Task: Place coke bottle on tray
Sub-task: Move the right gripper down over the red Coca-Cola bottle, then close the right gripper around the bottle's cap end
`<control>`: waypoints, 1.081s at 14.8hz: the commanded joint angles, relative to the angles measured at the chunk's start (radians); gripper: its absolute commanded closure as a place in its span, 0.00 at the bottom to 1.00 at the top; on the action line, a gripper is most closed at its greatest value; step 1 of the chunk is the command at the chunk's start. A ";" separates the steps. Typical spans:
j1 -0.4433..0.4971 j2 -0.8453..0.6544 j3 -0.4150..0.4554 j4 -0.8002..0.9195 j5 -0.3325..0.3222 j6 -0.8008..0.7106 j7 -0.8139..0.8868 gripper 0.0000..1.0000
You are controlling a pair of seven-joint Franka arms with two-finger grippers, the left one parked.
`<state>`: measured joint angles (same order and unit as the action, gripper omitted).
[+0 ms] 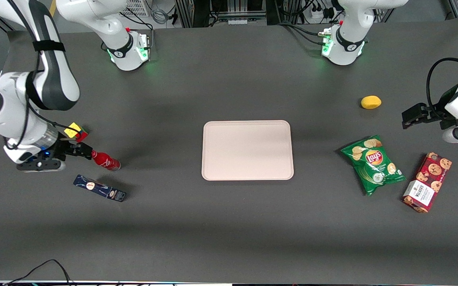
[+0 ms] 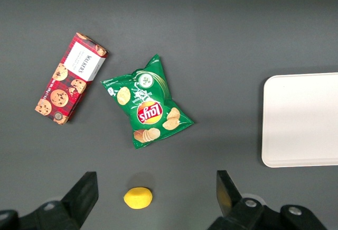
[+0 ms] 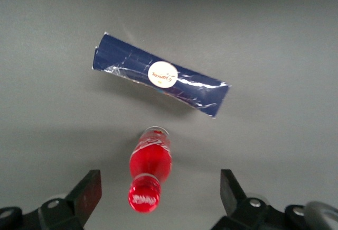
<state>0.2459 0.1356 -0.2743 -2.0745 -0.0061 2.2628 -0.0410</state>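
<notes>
The coke bottle (image 1: 106,161) is small and red, and it rests on the dark table toward the working arm's end, with its red cap (image 3: 144,195) pointing at my gripper. My gripper (image 1: 87,152) hangs well above the cap and is open. In the right wrist view its two black fingers (image 3: 87,192) stand wide apart on either side of the cap without touching it. The pale pink tray (image 1: 247,150) lies flat in the middle of the table with nothing on it, well apart from the bottle. One end of the tray (image 2: 301,119) shows in the left wrist view.
A dark blue flat box (image 1: 99,188) lies close to the bottle, nearer the front camera. A colour cube (image 1: 76,131) sits beside my wrist. Toward the parked arm's end lie a green chips bag (image 1: 373,163), a red cookie box (image 1: 427,182) and a yellow lemon (image 1: 371,102).
</notes>
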 commanded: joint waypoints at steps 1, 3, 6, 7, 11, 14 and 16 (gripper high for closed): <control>0.004 0.041 0.018 -0.021 0.048 0.063 0.010 0.00; 0.004 0.045 0.018 -0.028 0.048 0.061 0.009 0.00; 0.003 0.039 0.018 -0.048 0.048 0.057 -0.005 0.00; 0.001 0.035 0.018 -0.056 0.049 0.052 -0.013 0.00; 0.001 0.006 0.018 -0.070 0.049 -0.002 -0.017 0.00; 0.001 0.001 0.017 -0.070 0.049 -0.011 -0.019 0.00; 0.000 -0.001 0.018 -0.070 0.049 -0.014 -0.020 0.05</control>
<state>0.2470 0.1672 -0.2568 -2.1227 0.0213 2.2584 -0.0416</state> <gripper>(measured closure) 0.022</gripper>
